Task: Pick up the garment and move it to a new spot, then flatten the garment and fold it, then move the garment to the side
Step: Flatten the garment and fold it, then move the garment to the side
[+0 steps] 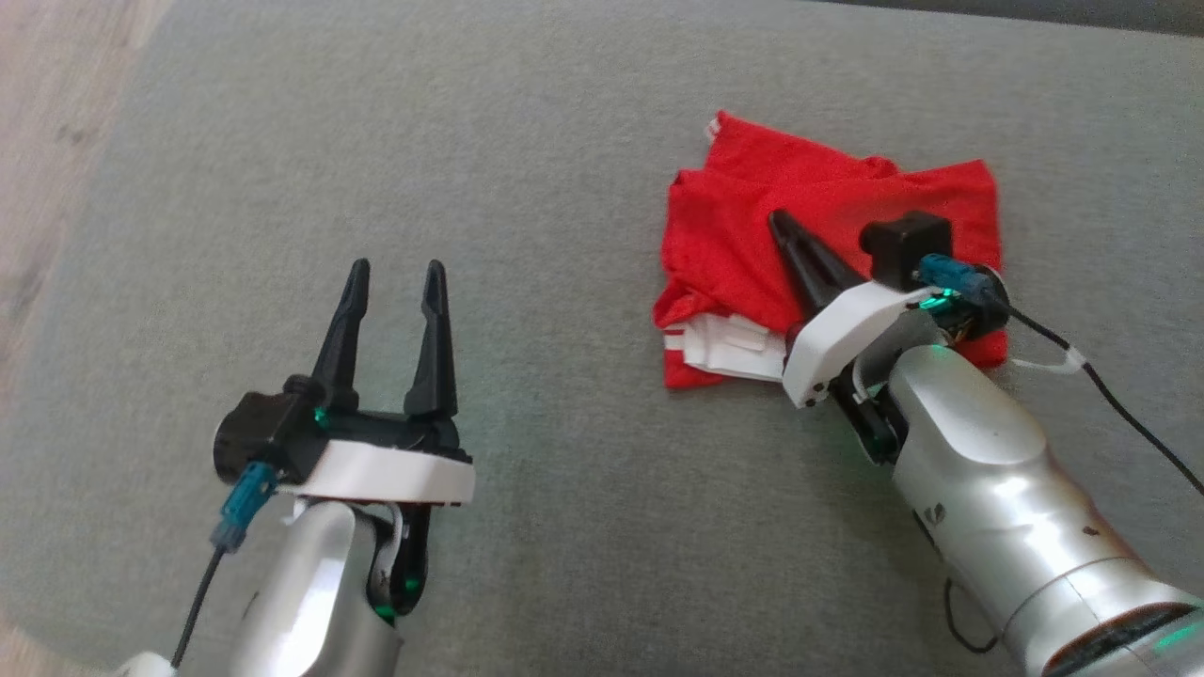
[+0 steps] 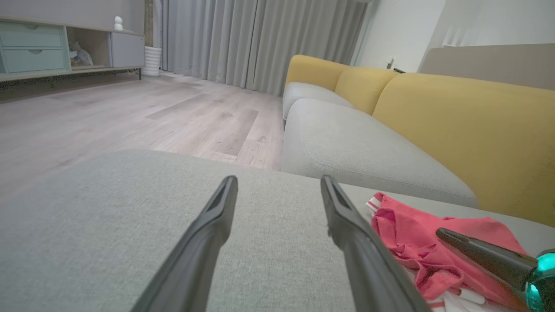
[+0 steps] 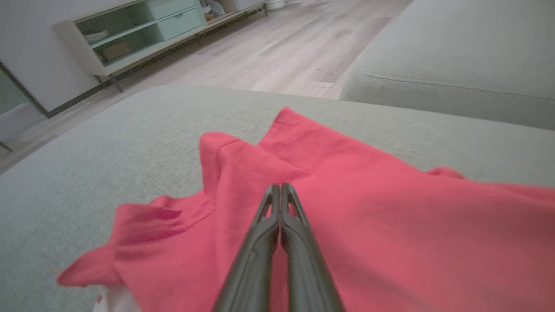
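Now your right claw (image 1: 781, 224) is pinched shut over the rumpled red garment (image 1: 724, 235); your left claw (image 1: 395, 275) gapes wide above the coarse grey cushion (image 1: 564, 141).

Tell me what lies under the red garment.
The red garment lies on the grey cushion. A white layer pokes out under its near edge. Whatever else is beneath is hidden by the cloth and the right tool.
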